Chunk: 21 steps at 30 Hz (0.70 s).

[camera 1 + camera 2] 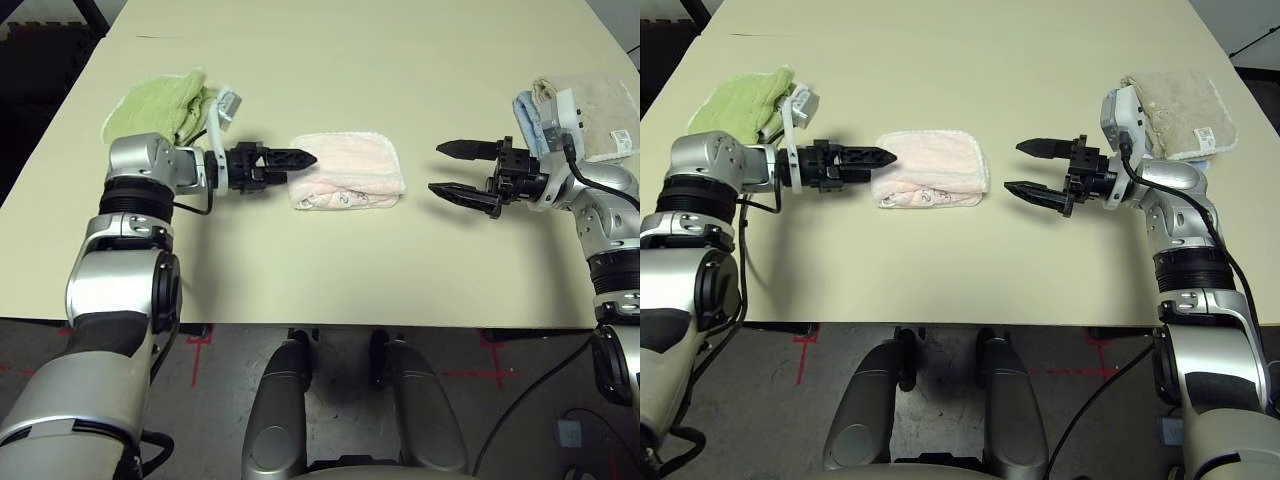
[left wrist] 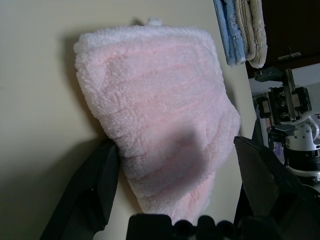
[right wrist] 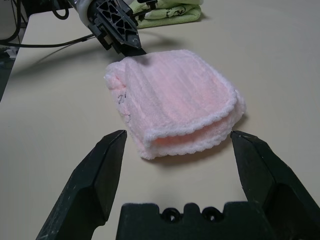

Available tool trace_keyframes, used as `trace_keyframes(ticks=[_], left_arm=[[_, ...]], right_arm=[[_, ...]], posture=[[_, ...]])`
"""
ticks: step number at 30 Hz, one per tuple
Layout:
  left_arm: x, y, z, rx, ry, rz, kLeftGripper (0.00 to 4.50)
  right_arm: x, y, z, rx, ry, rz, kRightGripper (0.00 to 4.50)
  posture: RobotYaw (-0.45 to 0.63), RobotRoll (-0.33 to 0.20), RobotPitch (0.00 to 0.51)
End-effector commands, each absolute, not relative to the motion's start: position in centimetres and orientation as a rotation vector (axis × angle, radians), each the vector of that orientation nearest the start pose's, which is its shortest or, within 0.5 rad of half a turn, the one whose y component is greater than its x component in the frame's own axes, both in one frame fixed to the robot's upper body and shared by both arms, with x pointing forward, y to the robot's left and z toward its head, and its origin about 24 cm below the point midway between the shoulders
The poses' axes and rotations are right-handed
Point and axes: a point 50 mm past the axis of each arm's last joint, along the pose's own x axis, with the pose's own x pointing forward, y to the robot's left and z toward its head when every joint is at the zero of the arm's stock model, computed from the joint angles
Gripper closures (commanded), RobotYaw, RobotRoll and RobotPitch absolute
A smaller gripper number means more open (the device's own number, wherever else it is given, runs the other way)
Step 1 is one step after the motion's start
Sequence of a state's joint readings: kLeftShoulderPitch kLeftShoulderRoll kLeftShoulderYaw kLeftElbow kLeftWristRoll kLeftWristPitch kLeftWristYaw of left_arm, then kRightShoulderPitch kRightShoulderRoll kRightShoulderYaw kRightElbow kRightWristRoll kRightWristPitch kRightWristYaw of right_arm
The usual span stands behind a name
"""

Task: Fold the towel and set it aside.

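The towel (image 1: 348, 172) lies folded into a small pale pink pad with white scalloped trim at the middle of the table; its layered open edge (image 3: 192, 137) faces right. My left gripper (image 1: 305, 159) reaches in from the left. It is open, with its tips at the towel's left edge, and the pink cloth (image 2: 155, 110) shows between its fingers (image 2: 95, 185). Nothing is pinched. My right gripper (image 1: 437, 168) hovers a short way to the right of the towel. It is open and points at the towel, apart from it.
A light green towel (image 1: 165, 105) lies bunched at the back left, behind my left forearm. A stack of blue and beige towels (image 1: 1180, 115) sits at the back right by my right wrist. The table's front edge (image 1: 320, 322) runs close below both arms.
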<state>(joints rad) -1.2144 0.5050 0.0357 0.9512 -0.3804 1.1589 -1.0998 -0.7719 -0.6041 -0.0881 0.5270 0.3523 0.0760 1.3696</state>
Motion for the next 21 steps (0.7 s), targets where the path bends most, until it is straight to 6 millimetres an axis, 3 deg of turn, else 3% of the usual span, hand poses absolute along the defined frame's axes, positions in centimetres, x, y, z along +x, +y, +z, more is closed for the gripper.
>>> trace_keyframes(ticks=[1,6,8,11,19,21], left_arm=[[36.7,16.6,17.1,-0.536,0.848,-0.925,0.03],[36.8,16.0,17.0,-0.528,0.850,-0.940,0.03],[36.9,15.8,17.0,-0.525,0.845,-0.945,0.39],[37.0,15.3,17.4,-0.551,0.822,-0.969,1.33],[37.2,14.7,17.9,-0.583,0.791,-0.983,4.43],[37.4,14.7,18.1,-0.600,0.769,-0.974,4.47]], right_arm=[[33.4,-22.6,19.6,-0.283,-0.116,1.171,0.00],[33.4,-22.8,19.5,-0.284,-0.116,1.163,0.00],[33.4,-22.8,19.5,-0.283,-0.117,1.162,0.00],[33.4,-22.8,19.4,-0.284,-0.116,1.160,0.00],[33.6,-23.0,19.1,-0.285,-0.114,1.154,0.00],[33.6,-23.2,19.0,-0.286,-0.112,1.152,0.00]], posture=[[-0.10,0.000,0.279],[-0.10,0.000,0.279],[-0.10,0.000,0.279],[-0.10,0.000,0.280],[-0.10,0.000,0.279],[-0.10,0.000,0.279]])
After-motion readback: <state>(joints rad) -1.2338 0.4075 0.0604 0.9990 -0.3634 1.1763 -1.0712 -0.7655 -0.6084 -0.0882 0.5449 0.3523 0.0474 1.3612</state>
